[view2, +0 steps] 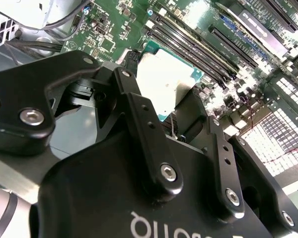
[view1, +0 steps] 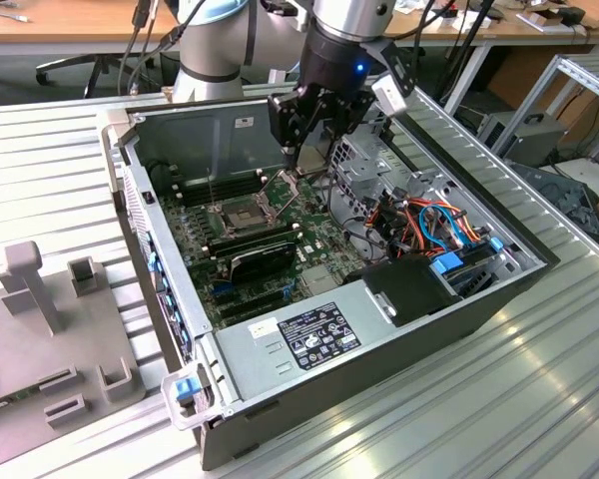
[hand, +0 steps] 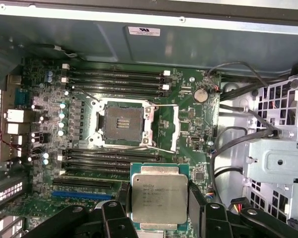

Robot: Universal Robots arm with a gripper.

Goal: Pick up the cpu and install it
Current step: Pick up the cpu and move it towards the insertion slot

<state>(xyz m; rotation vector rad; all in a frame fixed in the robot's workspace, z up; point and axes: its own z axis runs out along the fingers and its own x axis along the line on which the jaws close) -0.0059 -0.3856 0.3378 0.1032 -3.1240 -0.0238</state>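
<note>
Gripper [view1: 307, 140] is clamped on the cpu [hand: 159, 201]. In the first wrist view one black finger [hand: 196, 206] sits on each of two opposite edges of the chip, silver lid facing the camera. The second wrist view shows the same grip, cpu [view2: 164, 84] pinched flat between the finger links.

The cpu is in the air over the green motherboard [hand: 188, 99], inside the open PC case [view1: 379, 349], not seated. It hangs near the socket [hand: 121, 124] but offset from it, over a bank of black memory slots [hand: 97, 161]. The socket is empty, contact field exposed, and its metal load frame [hand: 166, 126] is swung open to one side.

In the exterior view the gripper sits just to the exterior view's right of the socket [view1: 238, 215], toward the case's far wall.
</note>
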